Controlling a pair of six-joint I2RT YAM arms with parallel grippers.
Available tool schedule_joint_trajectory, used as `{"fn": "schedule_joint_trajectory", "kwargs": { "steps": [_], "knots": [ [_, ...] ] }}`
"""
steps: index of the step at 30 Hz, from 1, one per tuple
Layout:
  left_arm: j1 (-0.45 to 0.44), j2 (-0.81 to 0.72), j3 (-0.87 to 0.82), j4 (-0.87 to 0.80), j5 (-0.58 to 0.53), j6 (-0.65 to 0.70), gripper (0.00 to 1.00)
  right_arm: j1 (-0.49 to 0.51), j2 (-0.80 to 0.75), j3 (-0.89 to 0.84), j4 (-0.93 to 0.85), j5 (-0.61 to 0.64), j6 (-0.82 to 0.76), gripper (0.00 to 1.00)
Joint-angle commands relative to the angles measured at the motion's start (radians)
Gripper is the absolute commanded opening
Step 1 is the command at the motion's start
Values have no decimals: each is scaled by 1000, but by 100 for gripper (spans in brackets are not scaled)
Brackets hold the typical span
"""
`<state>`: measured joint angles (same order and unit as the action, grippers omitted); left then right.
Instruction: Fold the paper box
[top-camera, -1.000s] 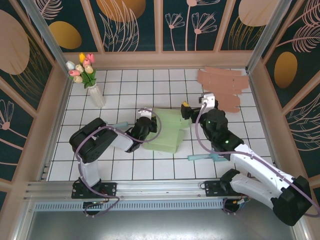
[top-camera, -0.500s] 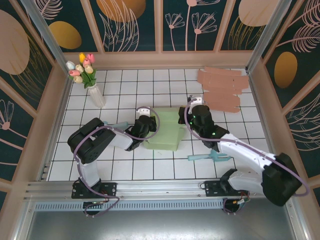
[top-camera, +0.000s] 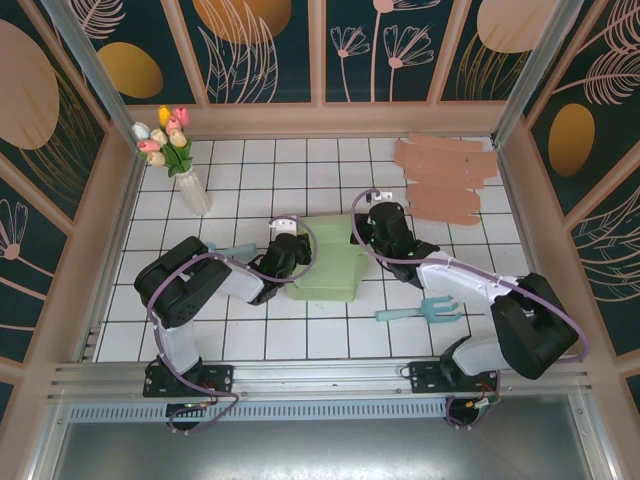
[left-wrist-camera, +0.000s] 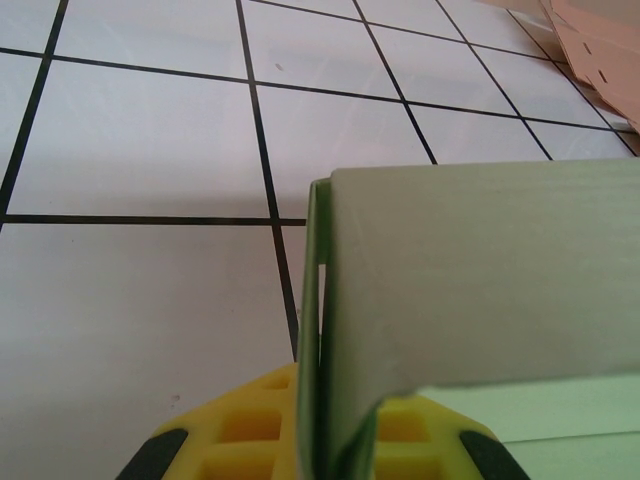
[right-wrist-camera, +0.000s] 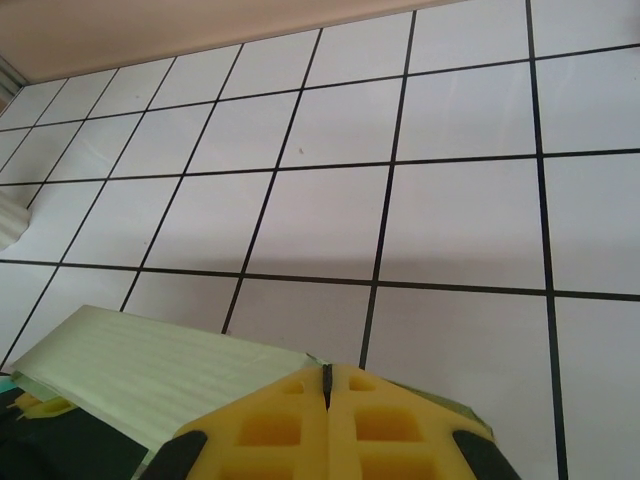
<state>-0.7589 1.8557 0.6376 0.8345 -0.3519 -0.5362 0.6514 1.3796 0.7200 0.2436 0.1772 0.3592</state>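
tiled table (top-camera: 250, 335) | paper box (top-camera: 330, 272) | tulip vase (top-camera: 192, 190) | pink sheets (top-camera: 445, 175) | teal fork (top-camera: 425, 312)

Pale green paper box (top-camera: 327, 262), partly folded and mostly upright, centre of scene; left flap raised, seemingly doubled over.

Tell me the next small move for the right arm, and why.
Probably draw the right gripper leftward, folding the flap over: its fingers are closed at the right edge of the paper box, while the left gripper pinches the left edge.
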Motion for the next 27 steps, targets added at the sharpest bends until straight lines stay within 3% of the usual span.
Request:
{"fn": "schedule_joint_trajectory", "kwargs": {
  "steps": [1,10,27],
  "knots": [
    [6,-17,-22,23,-6,-30,0,-2,25,-16,60,-43,30,0],
    [6,-17,-14,17,-6,-44,0,5,53,-64,124,-97,79,0],
    [6,15,-26,55,-13,18,0,-49,22,-122,21,120,26,0]
  ]
}}
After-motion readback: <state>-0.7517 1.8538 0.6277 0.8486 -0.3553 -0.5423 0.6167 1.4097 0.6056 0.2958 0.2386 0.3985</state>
